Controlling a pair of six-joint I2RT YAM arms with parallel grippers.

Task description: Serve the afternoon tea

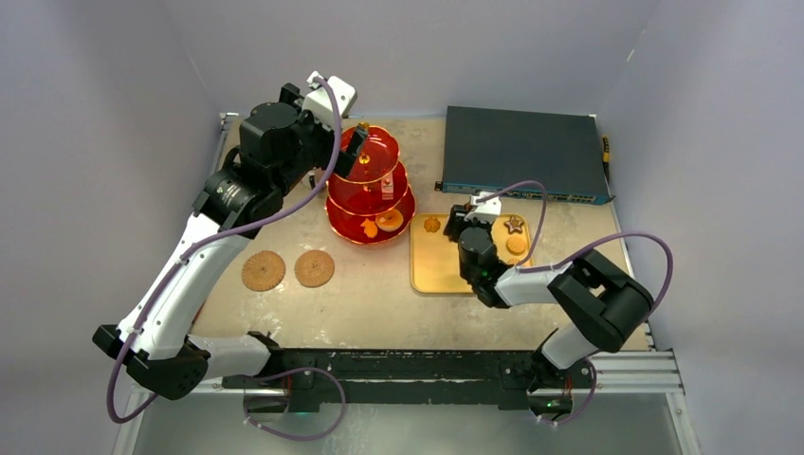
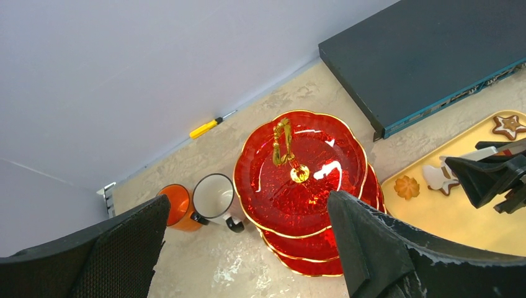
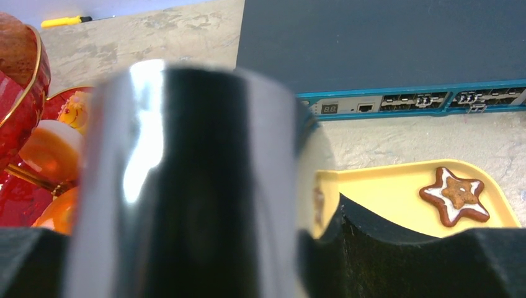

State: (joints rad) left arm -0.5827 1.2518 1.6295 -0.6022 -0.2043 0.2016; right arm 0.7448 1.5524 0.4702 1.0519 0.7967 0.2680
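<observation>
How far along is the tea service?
Done: a few pastries on the bottom tier of the stand. In hand: right gripper over the tray with a shiny metal object between its fingers; left gripper open above the stand. Left: star cookie and others on the tray; top tier bare.

You have bare table (image 1: 370, 284) in front of the red stand (image 1: 371, 190); behind the yellow tray (image 1: 441, 267), the dark box (image 1: 524, 152) blocks you, and mugs (image 2: 198, 205) crowd the stand's left.

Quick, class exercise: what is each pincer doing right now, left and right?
Left pincer: open, holding nothing, above the red stand.
Right pincer: closed on a shiny metal object; what it is cannot be told.
</observation>
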